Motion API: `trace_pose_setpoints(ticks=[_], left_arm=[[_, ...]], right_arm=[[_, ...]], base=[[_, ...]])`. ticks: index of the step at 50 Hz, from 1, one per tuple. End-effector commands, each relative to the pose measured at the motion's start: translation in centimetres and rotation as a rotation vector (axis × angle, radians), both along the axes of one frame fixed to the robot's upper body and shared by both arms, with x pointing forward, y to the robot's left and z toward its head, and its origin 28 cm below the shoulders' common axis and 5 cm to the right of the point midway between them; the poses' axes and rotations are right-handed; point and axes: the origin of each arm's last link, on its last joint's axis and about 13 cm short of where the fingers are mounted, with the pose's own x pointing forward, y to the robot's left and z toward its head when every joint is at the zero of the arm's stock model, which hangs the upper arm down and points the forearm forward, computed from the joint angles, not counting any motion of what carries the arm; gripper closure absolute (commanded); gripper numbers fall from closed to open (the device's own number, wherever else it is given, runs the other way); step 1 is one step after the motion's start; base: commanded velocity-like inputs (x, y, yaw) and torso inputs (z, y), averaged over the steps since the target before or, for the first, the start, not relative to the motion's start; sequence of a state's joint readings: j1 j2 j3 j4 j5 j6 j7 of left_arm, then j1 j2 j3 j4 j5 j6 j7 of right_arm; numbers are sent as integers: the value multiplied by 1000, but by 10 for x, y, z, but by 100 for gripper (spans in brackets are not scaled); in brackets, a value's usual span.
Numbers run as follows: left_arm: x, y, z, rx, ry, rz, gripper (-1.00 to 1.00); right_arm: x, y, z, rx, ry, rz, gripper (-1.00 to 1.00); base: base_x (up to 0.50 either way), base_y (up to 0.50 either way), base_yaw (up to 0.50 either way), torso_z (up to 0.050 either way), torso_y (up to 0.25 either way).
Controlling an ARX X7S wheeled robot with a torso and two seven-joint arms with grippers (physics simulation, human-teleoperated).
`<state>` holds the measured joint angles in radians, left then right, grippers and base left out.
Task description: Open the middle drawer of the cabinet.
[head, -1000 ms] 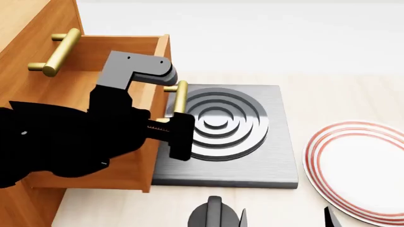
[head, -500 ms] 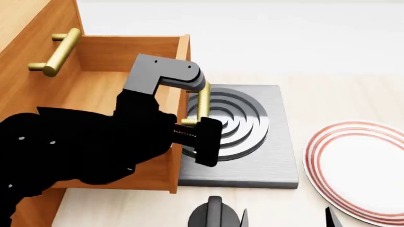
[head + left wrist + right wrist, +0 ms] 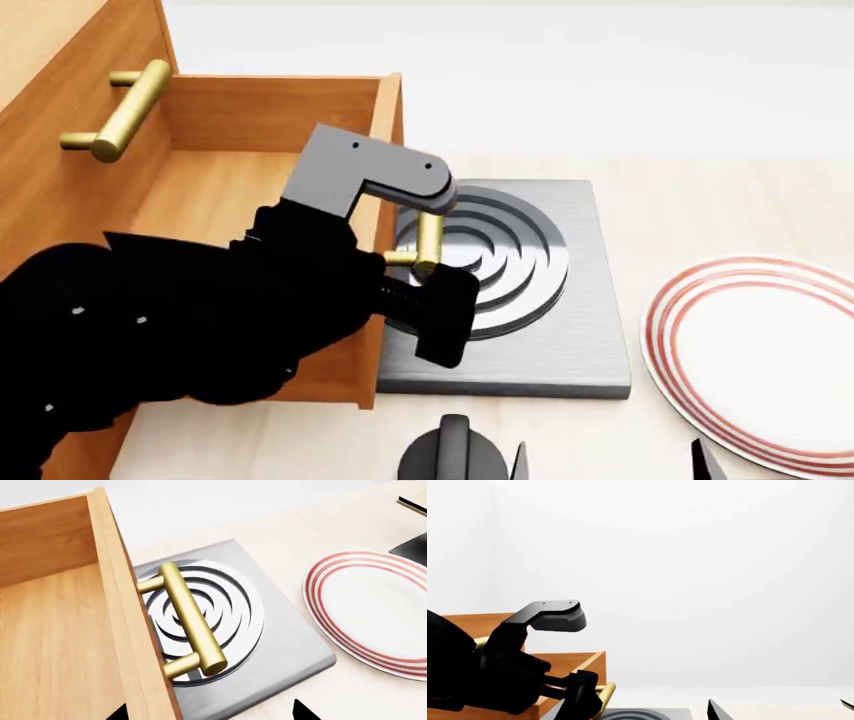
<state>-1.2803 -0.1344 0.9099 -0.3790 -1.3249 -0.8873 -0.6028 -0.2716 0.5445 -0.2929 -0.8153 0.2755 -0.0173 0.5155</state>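
Note:
The orange-brown cabinet (image 3: 54, 90) stands at the left. Its middle drawer (image 3: 200, 200) is pulled far out over the stove plate, and its brass handle (image 3: 427, 245) shows on the front. My left gripper (image 3: 407, 290) hovers right at that handle. In the left wrist view the drawer front (image 3: 127, 630) and the handle (image 3: 190, 620) lie just beyond the left gripper (image 3: 210, 712). Its fingertips (image 3: 303, 712) are spread wide and nothing sits between them. My right gripper (image 3: 574, 462) is open, low near the table's front edge, and appears in its own view only as fingertips at the bottom edge (image 3: 780, 710).
A grey stove plate (image 3: 587, 300) with raised rings lies under the drawer front. A white plate (image 3: 761, 350) with red rings sits to its right. The uppermost drawer's brass handle (image 3: 120, 110) juts out at the upper left.
The middle drawer slid further out to the right with my left gripper on its handle, then stopped. The left gripper has since drifted slightly right. The right gripper has stayed still.

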Motion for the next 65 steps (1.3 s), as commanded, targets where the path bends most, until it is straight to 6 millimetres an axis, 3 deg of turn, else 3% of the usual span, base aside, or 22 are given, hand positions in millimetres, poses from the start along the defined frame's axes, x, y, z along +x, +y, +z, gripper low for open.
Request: trace_pose_setpoints(ticks=[1,16,36,45,65], left_arm=[[-10,-25,23,-279,-32,-154,-100],[13,-2,31,-226,-235,40,-100],[23,11,31,-195,-328,85,-100],[10,19,44,-259,-503,-78,-100],[1,44,64,-314,-724,-105,-100]], right_arm=[[0,1,0,-1,0,2,-100],[1,1,0,-3,0,2,-100],[1,1,-1,-5,0,4,-100],[1,2,-1,-6,0,3,-100],[1,2,-1,-9,3,5,-100]], base=[[14,-5,-9,0,0],[3,-3,-6,0,0],[0,0,0,0,0],[0,0,0,0,0],[0,0,0,0,0]])
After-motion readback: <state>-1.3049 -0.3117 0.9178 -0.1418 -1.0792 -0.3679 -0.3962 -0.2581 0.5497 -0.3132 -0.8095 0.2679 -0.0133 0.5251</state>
